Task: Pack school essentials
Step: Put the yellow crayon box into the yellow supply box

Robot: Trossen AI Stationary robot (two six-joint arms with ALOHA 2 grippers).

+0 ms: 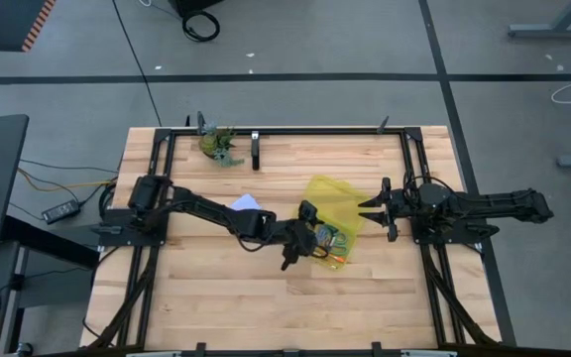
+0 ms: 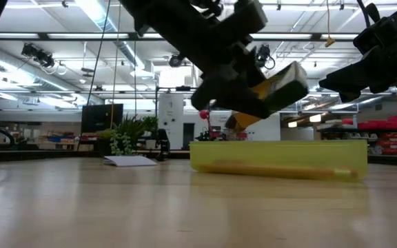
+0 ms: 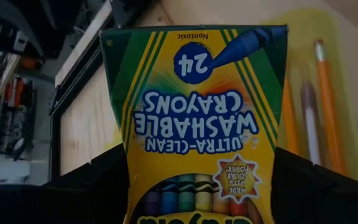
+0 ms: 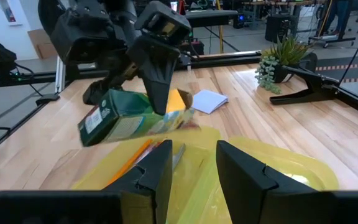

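My left gripper (image 1: pixel 313 238) is shut on the yellow-green crayon box (image 3: pixel 197 112), holding it in the air above the translucent yellow pouch (image 1: pixel 333 201). The low view shows the crayon box (image 2: pixel 281 86) tilted over the pouch (image 2: pixel 281 160). Orange pencils (image 3: pixel 321 99) lie on the pouch. The white-and-blue pad (image 4: pixel 209 101) lies flat on the table toward the far left of the pouch. My right gripper (image 4: pixel 194 165) is open and hovers raised over the pouch's right edge. I cannot make out the scissors. My left gripper pinches the crayon box between its two fingers (image 3: pixel 98 186), one on each narrow side, at the end (image 3: pixel 166 186) nearest the wrist. The fingers (image 4: pixel 160 74) come down slanting from above. The box is lifted clear over the pouch and tilted, its "24" end (image 3: pixel 194 59) pointing away.
A green leafy figure (image 1: pixel 218 142) stands near the table's far edge, beside a black clamp (image 1: pixel 256 151). A black frame (image 1: pixel 285 130) runs round the table top. Bare wood (image 1: pixel 226 297) lies along the near side.
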